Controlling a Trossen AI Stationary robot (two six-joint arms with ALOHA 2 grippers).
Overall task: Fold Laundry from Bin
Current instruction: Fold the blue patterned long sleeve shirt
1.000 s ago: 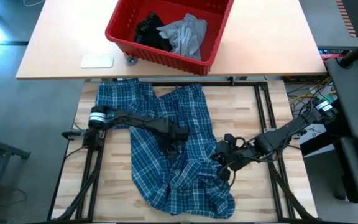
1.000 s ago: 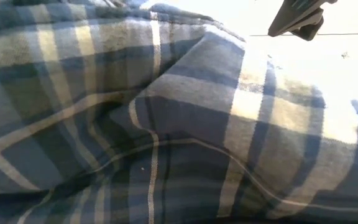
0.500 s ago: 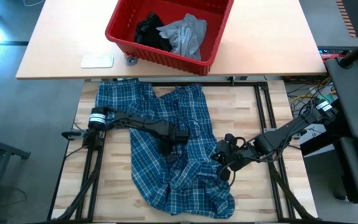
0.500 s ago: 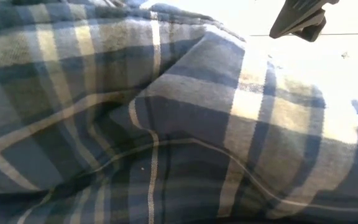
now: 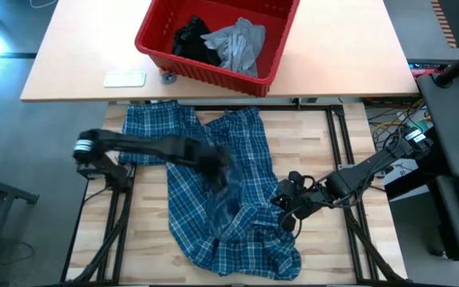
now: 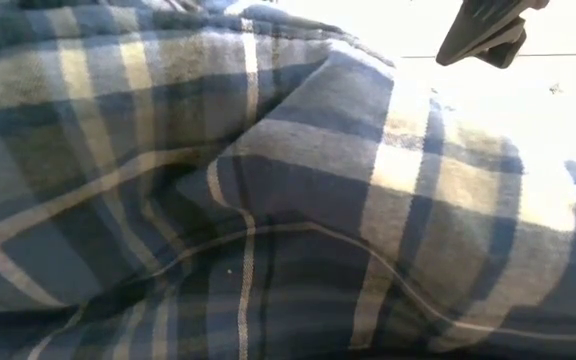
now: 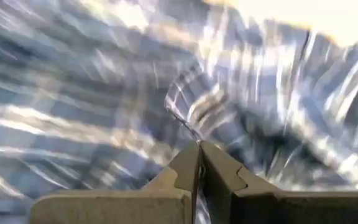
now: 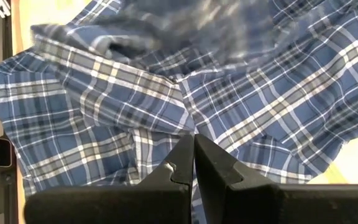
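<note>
On the wooden counter (image 5: 349, 255) we see the plaid shirt (image 5: 237, 239) spread crumpled across its middle. The left hand (image 5: 213, 159), clenched on a fold of the shirt, sits over its centre; the right hand (image 5: 281, 209), clenched, rests at the shirt's right edge. Beyond the far edge, the red bin (image 5: 205, 72) holds a grey T-shirt (image 5: 237, 44) and a black garment (image 5: 191, 38).

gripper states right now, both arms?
Left gripper: shut on the blue-and-white plaid button shirt, pinching a fold.
Right gripper: shut and empty, near the same shirt's edge.
</note>
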